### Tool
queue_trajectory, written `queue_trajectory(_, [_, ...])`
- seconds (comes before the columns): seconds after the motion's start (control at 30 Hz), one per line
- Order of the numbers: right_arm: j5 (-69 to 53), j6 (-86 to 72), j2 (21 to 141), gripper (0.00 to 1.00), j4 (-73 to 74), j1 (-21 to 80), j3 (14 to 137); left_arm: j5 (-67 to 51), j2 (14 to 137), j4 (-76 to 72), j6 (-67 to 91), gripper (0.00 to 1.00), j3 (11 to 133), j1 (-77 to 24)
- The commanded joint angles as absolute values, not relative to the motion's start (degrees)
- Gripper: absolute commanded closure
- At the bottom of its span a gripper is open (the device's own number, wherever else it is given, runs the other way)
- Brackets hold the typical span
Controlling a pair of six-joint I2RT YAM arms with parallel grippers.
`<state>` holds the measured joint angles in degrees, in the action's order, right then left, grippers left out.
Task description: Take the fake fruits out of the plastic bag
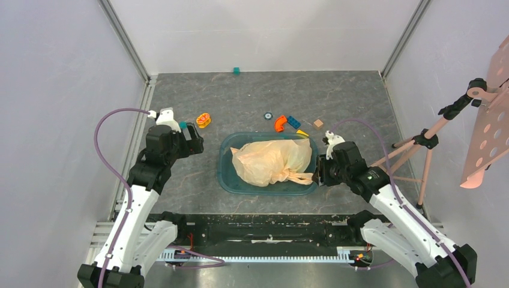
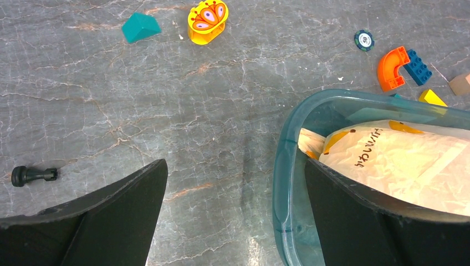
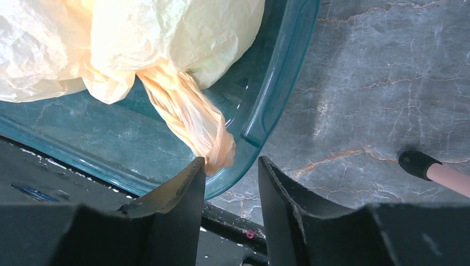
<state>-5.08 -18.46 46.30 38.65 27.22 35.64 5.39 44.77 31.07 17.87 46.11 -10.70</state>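
The pale peach plastic bag (image 1: 273, 161) lies bunched in a teal transparent tub (image 1: 224, 175). The fake fruits are hidden inside it. My left gripper (image 1: 195, 139) is open wide and empty at the tub's left side. In the left wrist view its jaws (image 2: 235, 166) straddle the tub rim (image 2: 282, 166), with the bag (image 2: 399, 160) beside the right finger. My right gripper (image 1: 316, 171) is at the tub's right near corner. In the right wrist view it (image 3: 230, 166) is open with a narrow gap. The tip of the bag's twisted handle (image 3: 191, 113) ends just at the left fingertip, not pinched.
An orange-yellow ring toy (image 1: 203, 119) and a teal block (image 2: 140, 26) lie behind the left gripper. An orange arch, a blue brick (image 2: 417, 66), a yellow block (image 2: 431, 97) and a chip (image 2: 363, 38) sit behind the tub. A tripod (image 1: 420, 150) stands at right, its foot (image 3: 427, 165) near my right gripper.
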Motion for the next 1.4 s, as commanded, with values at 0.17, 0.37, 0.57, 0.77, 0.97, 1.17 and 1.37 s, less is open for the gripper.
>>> queue_trajectory(0.17, [-5.67,-18.89,45.74,0.57,36.68,27.55,37.97,4.17,44.25,30.62,14.94,0.0,46.24,-10.72])
queue_trajectory(0.37, [-6.19,-18.99,46.94,0.63,34.52,27.6,37.29,4.19,44.28,30.7,14.85,0.0,46.23,-10.72])
queue_trajectory(0.57, [-7.26,-19.07,48.09,0.67,32.61,27.6,36.01,4.0,44.38,30.67,14.85,0.0,46.23,-10.72])
queue_trajectory(0.77, [-7.92,-18.96,48.59,0.72,31.7,27.69,35.42,3.92,44.47,30.67,14.77,0.0,46.25,-10.72])
queue_trajectory(0.97, [-7.79,-18.55,48.08,0.61,32.93,27.78,35.03,3.65,44.6,30.68,14.77,0.0,46.23,-10.71])
queue_trajectory(1.17, [-7.33,-18.19,47.51,0.65,33.84,27.87,33.59,3.49,44.69,30.81,14.77,0.0,46.23,-10.72])
queue_trajectory(1.37, [-7.29,-18.1,47.54,0.78,33.31,27.95,33.04,3.31,44.73,30.74,14.77,0.0,46.14,-10.72])
